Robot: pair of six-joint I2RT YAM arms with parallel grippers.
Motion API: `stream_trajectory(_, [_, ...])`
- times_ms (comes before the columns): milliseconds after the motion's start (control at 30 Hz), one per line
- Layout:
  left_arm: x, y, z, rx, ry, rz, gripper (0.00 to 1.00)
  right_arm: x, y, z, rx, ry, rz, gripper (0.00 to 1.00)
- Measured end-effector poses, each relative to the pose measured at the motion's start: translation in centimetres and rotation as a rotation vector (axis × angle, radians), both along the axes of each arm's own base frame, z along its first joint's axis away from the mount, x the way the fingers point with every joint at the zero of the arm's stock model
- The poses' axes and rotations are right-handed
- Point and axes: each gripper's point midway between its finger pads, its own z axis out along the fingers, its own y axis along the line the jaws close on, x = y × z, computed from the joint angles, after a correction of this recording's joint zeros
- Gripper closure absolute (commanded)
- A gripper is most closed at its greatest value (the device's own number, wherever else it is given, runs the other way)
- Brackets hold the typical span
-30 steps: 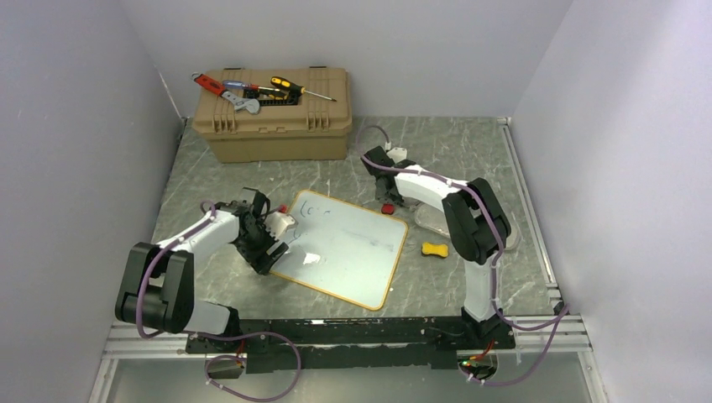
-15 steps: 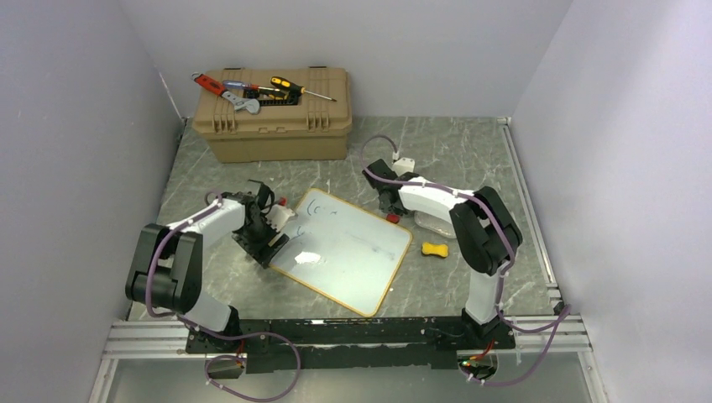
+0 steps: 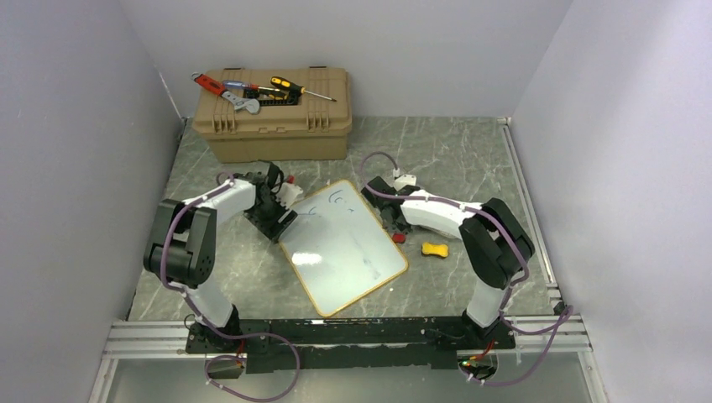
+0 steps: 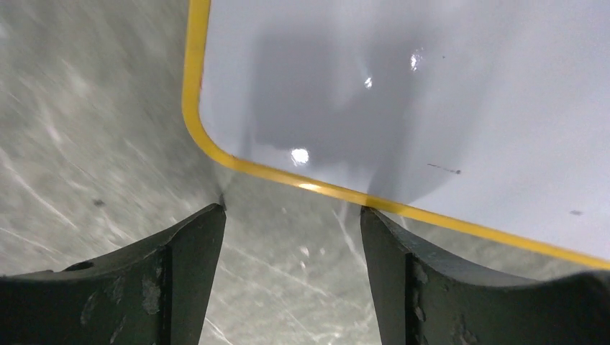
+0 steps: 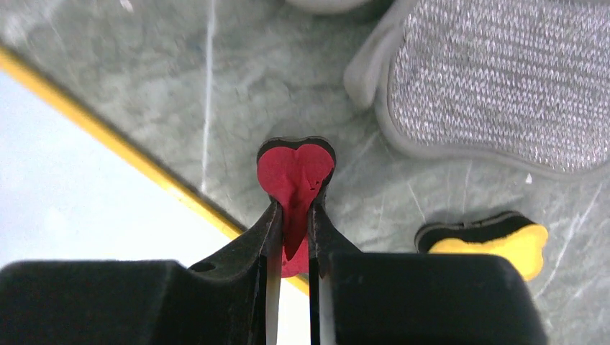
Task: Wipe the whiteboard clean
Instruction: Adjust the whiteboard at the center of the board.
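The whiteboard [image 3: 342, 245] lies flat on the table [image 3: 470, 159], turned askew, with 1 corner toward the arm bases. Its surface is mostly white. A few blue marks [image 3: 338, 200] sit near its far edge, and a faint dark smear sits near the middle.

The left gripper [image 3: 281, 210] is at the whiteboard's far-left corner. In the wrist view its 2 fingers [image 4: 187, 266] stand well apart with only bare table between them. The board's rounded yellow-framed corner [image 4: 208, 144] is just ahead of the tips. I cannot tell whether a tip touches the frame.

The right gripper [image 3: 396, 225] is at the whiteboard's right edge, toward the near-right corner. It is pinched tight on a red eraser [image 5: 295, 169], heart-shaped with a dark backing. The eraser sits just outside the frame, over the table. Whether it touches the board cannot be told.

A yellow eraser [image 3: 434, 249] lies on the table just right of the whiteboard, beyond the red one. A grey pad [image 5: 496, 86] with a woven face lies near it, further from the board.

A tan toolbox [image 3: 273, 113] stands beyond the whiteboard's far-left corner, with hand tools [image 3: 248, 91] on its lid.
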Motion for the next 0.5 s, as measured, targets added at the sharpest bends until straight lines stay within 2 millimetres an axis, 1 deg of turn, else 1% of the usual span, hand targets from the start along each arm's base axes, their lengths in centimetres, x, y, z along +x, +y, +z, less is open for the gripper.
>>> stream_trajectory(67, [1.6, -0.8, 0.1, -0.01, -0.035, -0.005, 0.26, -1.0, -0.1, -0.2, -0.01, 0.018, 0.009, 1.0])
stream_trajectory(200, [5.0, -2.1, 0.5, -0.037, -0.124, 0.0, 0.27, -2.1, -0.3, -0.2, -0.016, 0.028, 0.017, 1.0])
stream_trajectory(300, [7.7, -2.9, 0.8, -0.062, -0.2, 0.007, 0.27, -3.2, 0.0, -0.2, -0.016, 0.037, 0.037, 1.0])
stream_trajectory(400, [9.0, -3.5, 1.0, -0.08, -0.24, 0.011, 0.28, -4.7, 0.7, -0.3, -0.008, 0.053, 0.072, 1.0])
stream_trajectory(500, [9.4, -3.8, 1.0, -0.098, -0.246, 0.007, 0.3, -6.1, 1.5, -0.4, 0.004, 0.062, 0.106, 1.0])
